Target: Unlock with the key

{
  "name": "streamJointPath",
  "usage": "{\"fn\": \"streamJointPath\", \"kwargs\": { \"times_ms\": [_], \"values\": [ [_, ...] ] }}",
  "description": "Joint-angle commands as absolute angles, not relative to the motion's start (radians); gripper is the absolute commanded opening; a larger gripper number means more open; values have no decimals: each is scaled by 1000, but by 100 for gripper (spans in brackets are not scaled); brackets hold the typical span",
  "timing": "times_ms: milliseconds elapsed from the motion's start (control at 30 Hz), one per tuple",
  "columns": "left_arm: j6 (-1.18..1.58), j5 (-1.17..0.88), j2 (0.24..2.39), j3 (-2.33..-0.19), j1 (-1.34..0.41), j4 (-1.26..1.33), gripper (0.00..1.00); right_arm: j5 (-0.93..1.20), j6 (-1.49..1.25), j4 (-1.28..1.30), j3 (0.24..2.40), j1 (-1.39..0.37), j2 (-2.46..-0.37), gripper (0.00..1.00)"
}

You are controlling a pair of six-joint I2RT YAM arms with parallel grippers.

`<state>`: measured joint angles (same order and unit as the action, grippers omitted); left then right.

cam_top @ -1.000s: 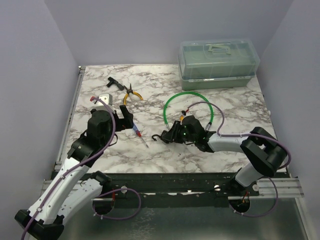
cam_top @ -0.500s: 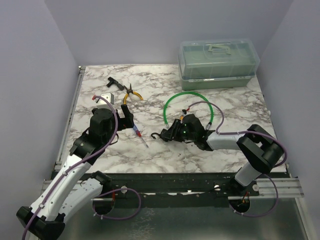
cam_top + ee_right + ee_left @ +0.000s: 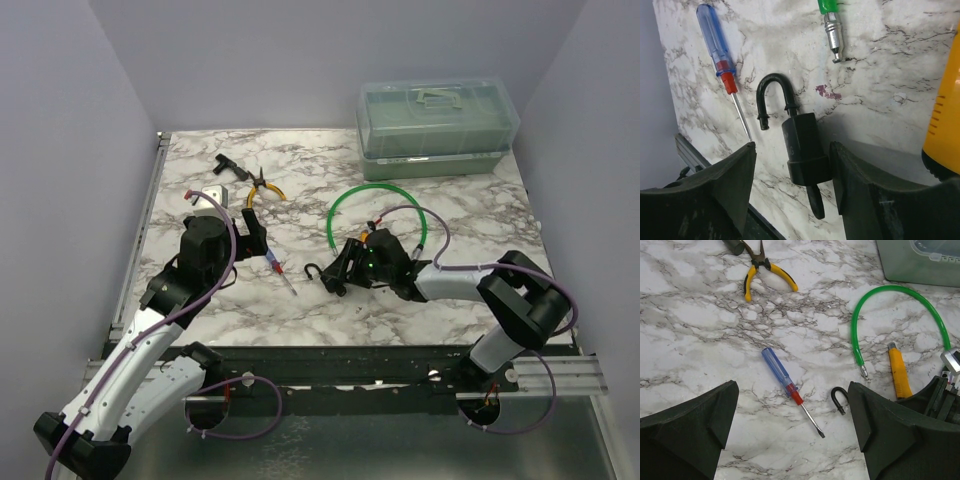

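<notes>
My right gripper is low at table centre with its fingers apart. The black padlock lies between them, shackle sprung, with a gap on one side. A dark stub is at its base; I cannot tell if it is the key. My left gripper is spread wide over the screwdriver.

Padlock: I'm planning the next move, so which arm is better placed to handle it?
Right, probably: the right claw brackets the padlock, while the left claw hangs open above the screwdriver.

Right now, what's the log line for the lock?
padlock: shackle open, one end free | right gripper: open, around padlock | left gripper: open, near screwdriver | key: not clearly visible
</notes>
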<state>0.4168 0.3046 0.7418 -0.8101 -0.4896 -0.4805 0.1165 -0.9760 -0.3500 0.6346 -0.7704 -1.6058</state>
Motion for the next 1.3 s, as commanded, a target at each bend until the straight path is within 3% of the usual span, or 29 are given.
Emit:
{"fn": "streamJointPath", "kwargs": {
  "times_ms": [0,500,567,633,667,900,1267],
  "values": [
    [400,293,738,-812,-482,-471,99,54,-995,-285,617,-767,-1558,68],
    [403,269,746,-809,-480,-472,99,-107,-845,-53,660,-767,-1376,80],
    [404,262,757,-811,-480,-472,99,-117,-821,-34,662,-766,-1352,84],
    [403,251,767,-815,-480,-472,99,-128,-795,-16,665,-767,-1323,97],
    [405,244,771,-816,-480,-471,99,-133,-783,-10,667,-767,-1305,99],
    [405,241,775,-813,-479,-470,99,-198,-683,27,655,-768,-1144,100],
    [405,233,745,-802,-479,-451,99,-531,-629,166,636,-767,-797,100]
  ]
}}
